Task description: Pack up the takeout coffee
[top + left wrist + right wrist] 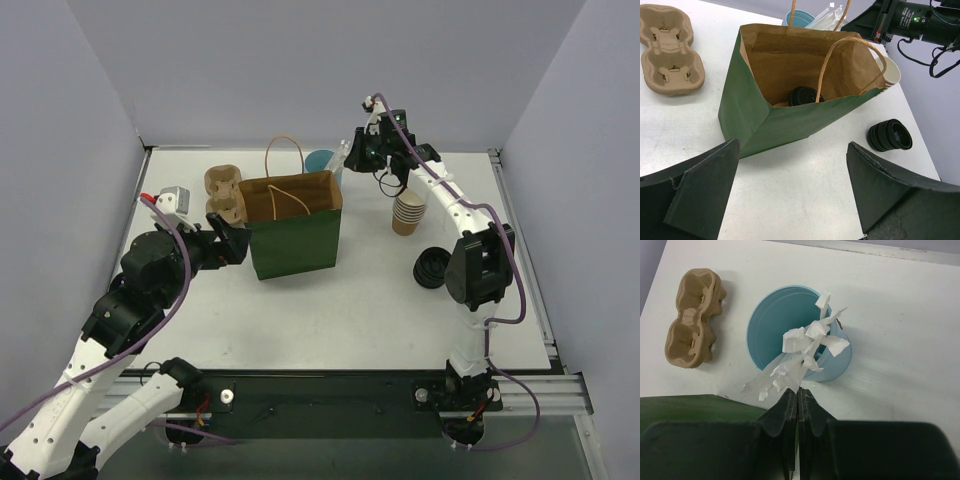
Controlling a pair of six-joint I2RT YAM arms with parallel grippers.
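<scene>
The right pincer has its 2 fingers pressed flat together. Their tips are right at the lower ends of the white paper-wrapped sticks that poke out of the light-blue cup; whether a wrapper is nipped between them cannot be told. The left pincer stands wide with nothing between its fingers, high over the worktop and just before the near corner of the green bag. The takeout coffee sits down inside that bag, at the bottom: its round black lid faces up, and only a sliver of tan-brown cup shows at the lid's left. The bag stands upright and open, brown paper inside, with 2 twisted paper handles. The blue cup stands just behind the bag, by its right rear corner. Left of the bag lies a brown moulded-pulp cup carrier. To the bag's right stands a stack of tan-brown paper cups, and nearer the arms a stack of black lids.
</scene>
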